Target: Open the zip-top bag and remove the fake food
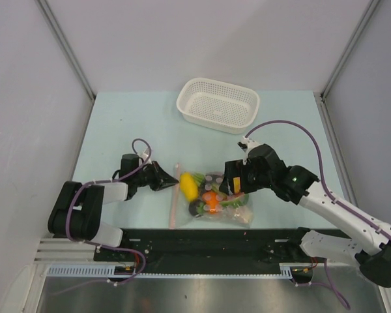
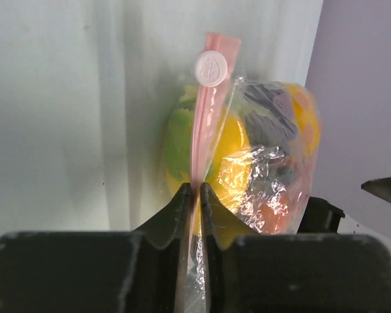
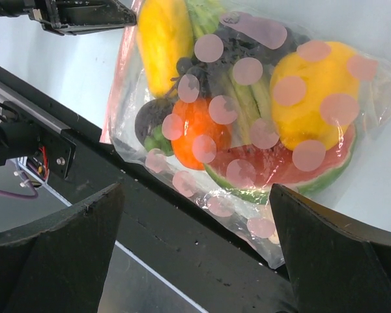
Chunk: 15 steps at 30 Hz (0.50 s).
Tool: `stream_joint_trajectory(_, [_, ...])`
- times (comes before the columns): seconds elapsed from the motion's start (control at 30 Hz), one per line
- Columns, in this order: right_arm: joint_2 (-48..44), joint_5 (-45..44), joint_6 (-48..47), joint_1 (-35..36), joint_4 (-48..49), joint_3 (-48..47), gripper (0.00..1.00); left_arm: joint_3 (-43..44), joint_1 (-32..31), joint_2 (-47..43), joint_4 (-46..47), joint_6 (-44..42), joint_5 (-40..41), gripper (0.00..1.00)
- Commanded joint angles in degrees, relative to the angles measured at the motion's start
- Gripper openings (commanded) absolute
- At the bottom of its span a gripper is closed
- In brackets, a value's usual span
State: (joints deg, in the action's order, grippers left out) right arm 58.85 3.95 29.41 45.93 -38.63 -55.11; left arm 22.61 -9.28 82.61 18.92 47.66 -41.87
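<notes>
The clear zip-top bag lies at the table's near edge, its pink zip strip on its left side. The fake food is inside it: a long yellow piece, an orange, a yellow lemon, a red watermelon slice and a dark round fruit. My left gripper is shut on the pink strip, below its white slider. My right gripper is open and empty high above the bag's right half, its jaws wide apart.
A white perforated basket stands at the back of the table, beyond the bag. The black front rail runs just in front of the bag's near side. The left gripper's tip shows in the right wrist view.
</notes>
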Motion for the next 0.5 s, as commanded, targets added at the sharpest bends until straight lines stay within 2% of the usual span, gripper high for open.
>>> stream_joint_trajectory(0.0, [1.2,2.5,-2.2,-1.3,1.5,-2.2,1.00,1.6,-1.1,1.5,8.2,2.3,-5.2,0.08])
stream_joint_trajectory(0.03, [1.5,2.8,-2.4,-1.4,1.7,-2.5,1.00,2.5,-1.4,1.4,7.6,2.1,-5.4,0.01])
stream_joint_trajectory(0.1, [2.8,4.3,-3.6,-2.0,1.9,-3.4,1.00,3.6,-1.9,0.2,6.3,1.2,-5.1,0.00])
stream_joint_trajectory(0.2, [5.7,6.4,-5.8,-3.6,1.5,-6.2,1.00,8.8,-5.2,-2.7,-3.9,-5.4,-2.1,0.00])
stream_joint_trajectory(0.23, [6.6,7.0,-7.8,-4.1,1.4,-7.1,1.00,12.8,-8.1,-5.0,-10.3,-7.5,0.7,0.00])
stream_joint_trajectory(0.33, [9.7,10.5,-12.2,-6.7,2.7,-10.9,1.00,19.2,-13.7,-8.2,-17.2,-12.8,5.5,0.00])
stream_joint_trajectory(0.47, [10.8,23.8,-16.9,-12.6,10.5,-11.7,1.00,24.9,-17.9,-10.8,-23.0,-16.6,9.4,0.00])
